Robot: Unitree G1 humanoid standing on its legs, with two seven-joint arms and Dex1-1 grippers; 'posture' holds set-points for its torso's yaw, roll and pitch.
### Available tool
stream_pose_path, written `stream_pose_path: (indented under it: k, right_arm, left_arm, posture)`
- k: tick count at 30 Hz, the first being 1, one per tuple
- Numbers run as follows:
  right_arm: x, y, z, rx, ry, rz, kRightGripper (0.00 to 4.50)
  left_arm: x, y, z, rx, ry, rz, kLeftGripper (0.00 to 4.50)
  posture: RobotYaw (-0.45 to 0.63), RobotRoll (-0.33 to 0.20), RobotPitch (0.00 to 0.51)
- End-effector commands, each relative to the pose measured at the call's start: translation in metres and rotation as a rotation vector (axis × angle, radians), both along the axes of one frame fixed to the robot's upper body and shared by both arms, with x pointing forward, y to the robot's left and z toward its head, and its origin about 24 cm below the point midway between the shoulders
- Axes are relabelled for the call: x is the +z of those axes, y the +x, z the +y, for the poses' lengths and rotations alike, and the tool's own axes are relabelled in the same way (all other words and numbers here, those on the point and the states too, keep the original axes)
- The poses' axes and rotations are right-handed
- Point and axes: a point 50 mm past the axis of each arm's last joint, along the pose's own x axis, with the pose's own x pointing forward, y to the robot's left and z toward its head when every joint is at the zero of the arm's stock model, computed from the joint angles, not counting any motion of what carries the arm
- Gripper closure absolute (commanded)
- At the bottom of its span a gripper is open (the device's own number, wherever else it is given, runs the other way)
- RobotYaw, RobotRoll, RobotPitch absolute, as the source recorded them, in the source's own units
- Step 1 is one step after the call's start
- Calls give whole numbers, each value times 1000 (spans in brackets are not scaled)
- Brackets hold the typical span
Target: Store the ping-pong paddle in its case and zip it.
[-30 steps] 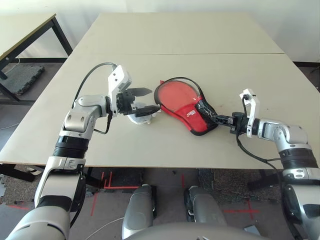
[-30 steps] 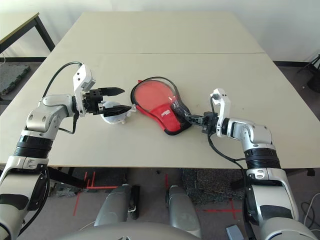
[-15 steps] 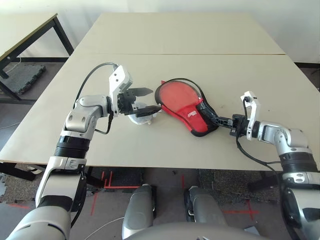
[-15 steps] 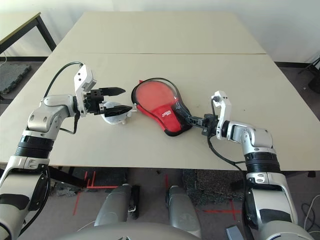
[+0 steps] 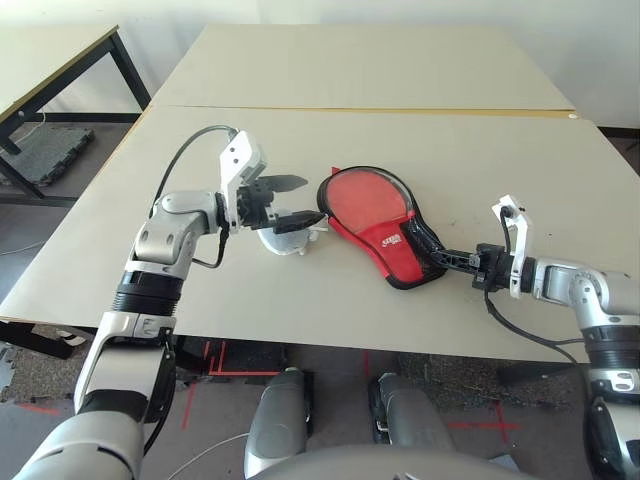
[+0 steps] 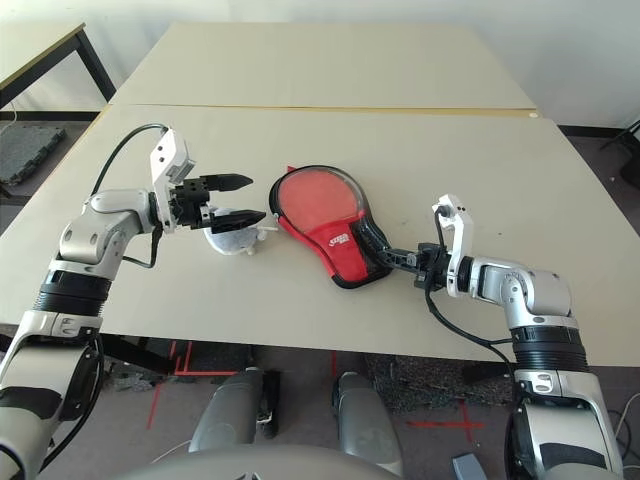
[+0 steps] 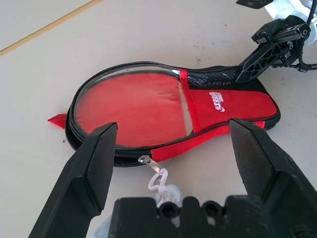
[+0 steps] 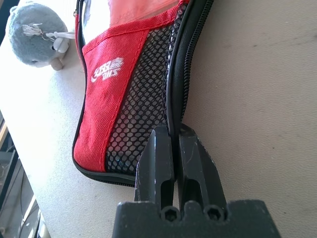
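Head view first: the case (image 5: 385, 225) lies flat mid-table, round end at about 11 o'clock and narrow mesh end at about 4 o'clock, with the red face of the paddle (image 5: 365, 200) showing through the clear window, so the paddle looks to be stowed already. The right gripper (image 5: 448, 257) comes in low from 3 o'clock with its fingers pinched together on the black edge at the narrow end, I'd guess to pin the case so it can't slide while the zip gets worked. The left gripper (image 5: 293, 198) hangs off the 9 o'clock side of the round end, fingers spread wide and holding nothing, over a pale plush toy (image 6: 232, 240) sitting just beside the case

Left wrist view: the spread fingers (image 7: 86, 173) frame the case, and the zip pull (image 7: 144, 159) sits on the near edge with a white cord running off it towards the toy. That's probably why this hand is parked here, lined up to grab the pull

Right wrist view: the two fingers (image 8: 159, 163) are tight on the zip edging next to the mesh (image 8: 141, 114). Can't tell whether a slider is in there or just the fabric rim. Toy sits close beside the case at upper left
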Motion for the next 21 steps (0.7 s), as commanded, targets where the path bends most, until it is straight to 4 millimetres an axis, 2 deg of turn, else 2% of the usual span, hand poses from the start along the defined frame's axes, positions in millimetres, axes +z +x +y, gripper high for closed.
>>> stream_pose_path:
  k: [1, 6, 11, 14, 21]
  right_arm:
    - [7, 1, 3, 14, 12, -1, 4478]
    - [42, 15, 6, 26, 79, -97, 4478]
    - [64, 14, 6, 64, 76, -123, 4478]
    - [69, 9, 4, 74, 60, -107, 4478]
    - [65, -17, -8, 79, 11, -26, 4478]
  left_arm:
    - [-3, 1, 0, 2, 22, 7, 0]
    - [-3, 0, 2, 6, 25, 8, 0]
    - [-4, 0, 2, 5, 26, 11, 0]
    - [-4, 0, 2, 4, 25, 13, 0]
    - [-6, -1, 0, -1, 23, 18, 0]
  posture:
    - [77, 0, 92]
    - [77, 0, 93]
    - [70, 0, 95]
    - [69, 0, 96]
    - [63, 0, 97]
